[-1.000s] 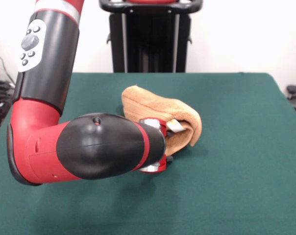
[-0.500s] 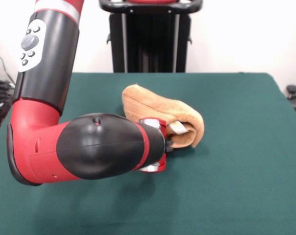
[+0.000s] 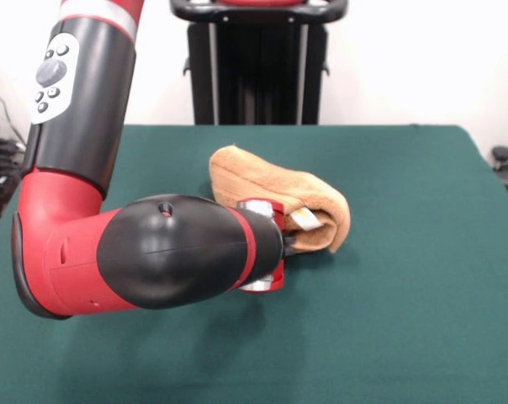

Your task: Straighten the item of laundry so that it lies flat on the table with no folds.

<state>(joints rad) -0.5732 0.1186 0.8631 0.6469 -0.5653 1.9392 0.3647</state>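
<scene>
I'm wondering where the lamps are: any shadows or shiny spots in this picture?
Front view: a soft shadow lies on the table beneath the arm and beside the towel; the arm's glossy black shell shows pale reflections, suggesting light from above; no harsh glare.

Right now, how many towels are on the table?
1: the orange-tan towel lies folded over near the middle of the green table, just past the arm's wrist, which hides its near edge, so anything behind the arm cannot be seen.
</scene>
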